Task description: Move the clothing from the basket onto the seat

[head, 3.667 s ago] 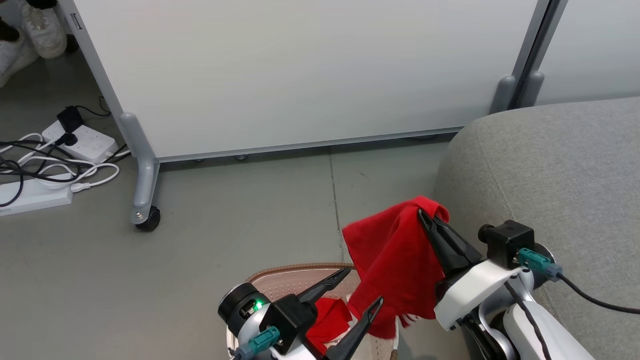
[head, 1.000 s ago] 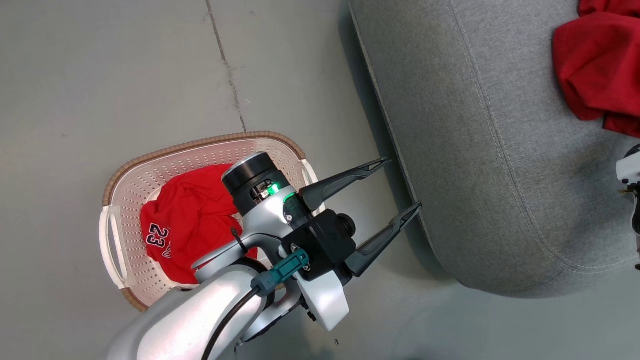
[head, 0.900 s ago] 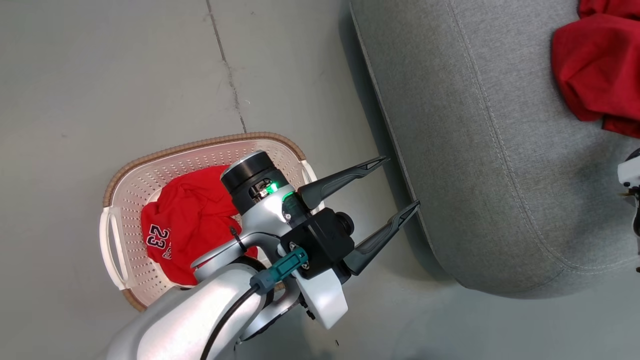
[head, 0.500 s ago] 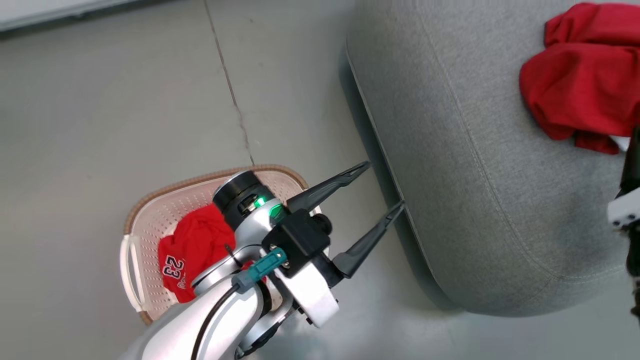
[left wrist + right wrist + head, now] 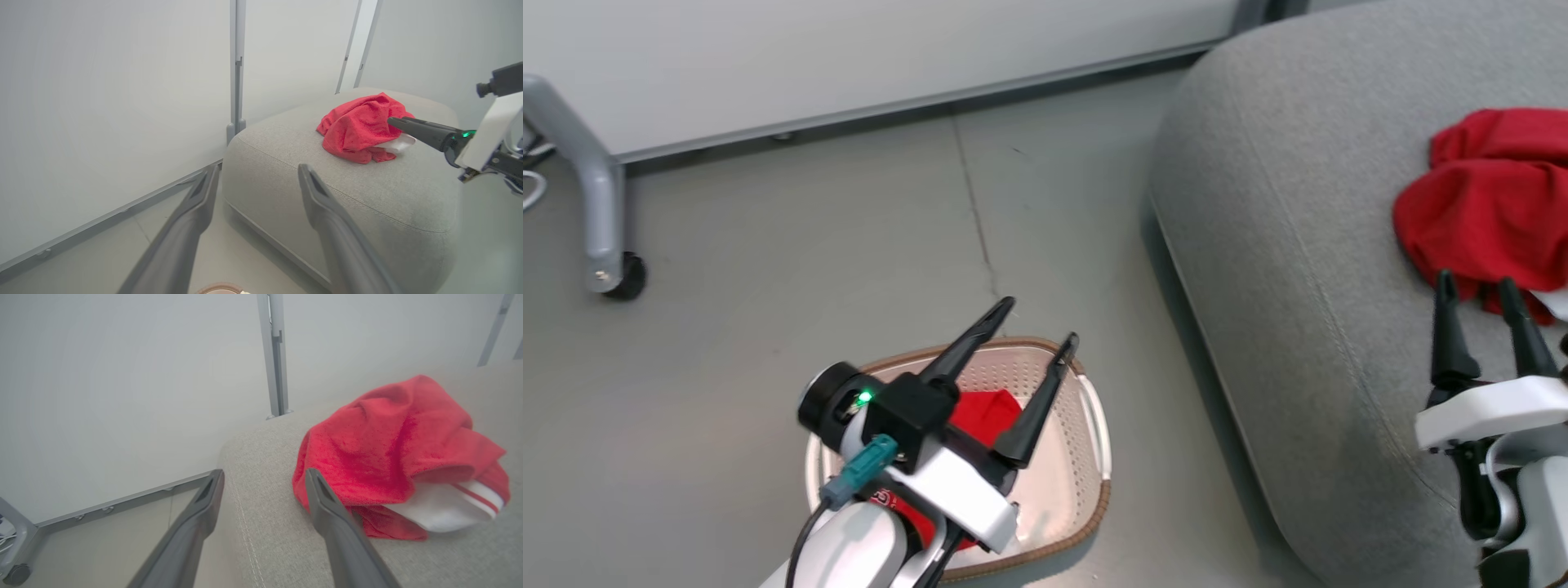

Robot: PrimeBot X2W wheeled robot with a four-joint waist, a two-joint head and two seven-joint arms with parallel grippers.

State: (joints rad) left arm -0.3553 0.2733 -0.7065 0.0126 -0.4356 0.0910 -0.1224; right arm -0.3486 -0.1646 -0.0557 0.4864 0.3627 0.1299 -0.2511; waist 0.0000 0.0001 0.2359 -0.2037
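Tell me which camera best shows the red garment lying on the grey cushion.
The right wrist view: the red garment sits close, nearly whole, its white striped trim visible. The head view crops it at the right edge, behind the right pincer. The left wrist view shows it small and far.

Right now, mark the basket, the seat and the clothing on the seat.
basket (image 5: 1058,465): head view, perforated inner wall.
seat (image 5: 1282,269): head view, bare top.
clothing on the seat (image 5: 1486,204): head view, red middle.

A pale partition panel (image 5: 849,57) spans the head view from 10 to 1 o'clock, above the grey floor (image 5: 752,269). Its grey leg (image 5: 584,171) ends in a black caster (image 5: 629,278) at 9 o'clock
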